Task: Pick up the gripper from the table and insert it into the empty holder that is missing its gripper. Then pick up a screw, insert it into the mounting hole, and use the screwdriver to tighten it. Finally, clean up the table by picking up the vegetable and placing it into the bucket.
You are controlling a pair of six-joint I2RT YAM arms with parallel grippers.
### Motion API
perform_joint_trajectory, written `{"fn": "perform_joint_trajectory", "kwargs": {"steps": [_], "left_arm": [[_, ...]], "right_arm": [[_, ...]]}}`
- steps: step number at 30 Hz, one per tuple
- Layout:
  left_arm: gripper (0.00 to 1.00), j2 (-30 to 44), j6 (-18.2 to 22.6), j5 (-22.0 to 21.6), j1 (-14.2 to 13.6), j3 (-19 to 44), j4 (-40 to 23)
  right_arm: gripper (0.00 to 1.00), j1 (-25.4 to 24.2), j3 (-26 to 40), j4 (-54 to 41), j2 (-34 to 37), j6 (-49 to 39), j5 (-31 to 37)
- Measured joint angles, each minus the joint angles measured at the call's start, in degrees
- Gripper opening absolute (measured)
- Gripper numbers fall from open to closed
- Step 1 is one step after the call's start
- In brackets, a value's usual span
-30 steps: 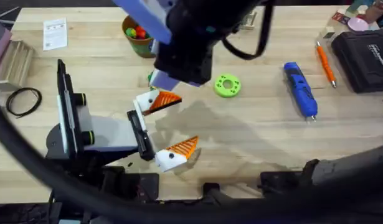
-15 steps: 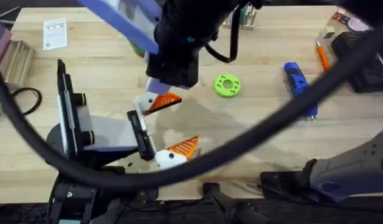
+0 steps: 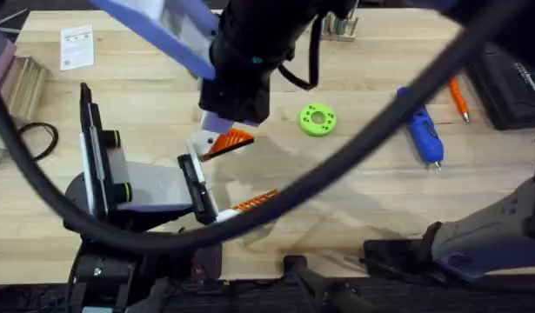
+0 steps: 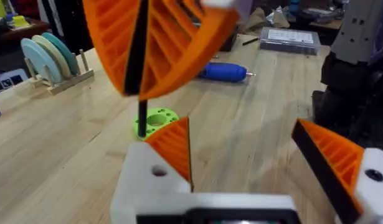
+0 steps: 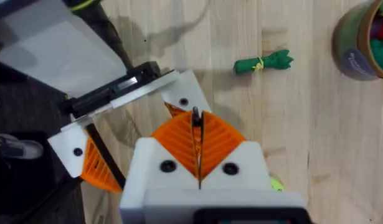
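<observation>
1. Wedge step looks done. The left end effector (image 3: pixel 237 176) is held wide open above the surface (image 3: pixel 363 187) at the centre-left of the overhead view and grips nothing. Both its white tips carry an orange ribbed wedge. The gripper (image 3: pixel 230 141) sits in the holder (image 3: pixel 200 143), just below the dark arm in the upper middle of that frame.
2. Screw step appears to be under way. The right end effector (image 5: pixel 197 143) hovers directly over that holder, pads pressed together on a thin black pin (image 4: pixel 141 115) pointing down at it – my guess is that this is the screw. Whether its tip has met the mounting hole I cannot tell.
3. Tightening is left to do. The screwdriver (image 3: pixel 424 135) lies on the surface at the right of the overhead view, well apart from both end effectors, past a round green disc (image 3: pixel 317 119).
4. Clean-up is also left. The vegetable (image 5: pixel 263 63) lies flat on the wood in the upper middle of the right wrist view. The bucket (image 5: pixel 359 43) stands near it at the upper right edge, with coloured toy produce inside.
5. Writing – nothing legible. The bucket's dark label and a white printed card (image 3: pixel 76 45) at the overhead's upper left both carry print too small to read, and no brand shows on the screwdriver.
</observation>
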Motion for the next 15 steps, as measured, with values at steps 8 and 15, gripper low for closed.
{"fn": "perform_joint_trajectory", "kwargs": {"steps": [8,15], "left_arm": [[0.986,0.0,0.0,0.0,0.0,0.0,0.0],[0.985,0.0,0.0,0.02,0.0,0.0,0.0]], "right_arm": [[0.006,0.06,0.0,-0.54,1.45,-0.02,0.02],[0.006,0.46,0.0,-1.84,1.45,0.0,0.0]]}}
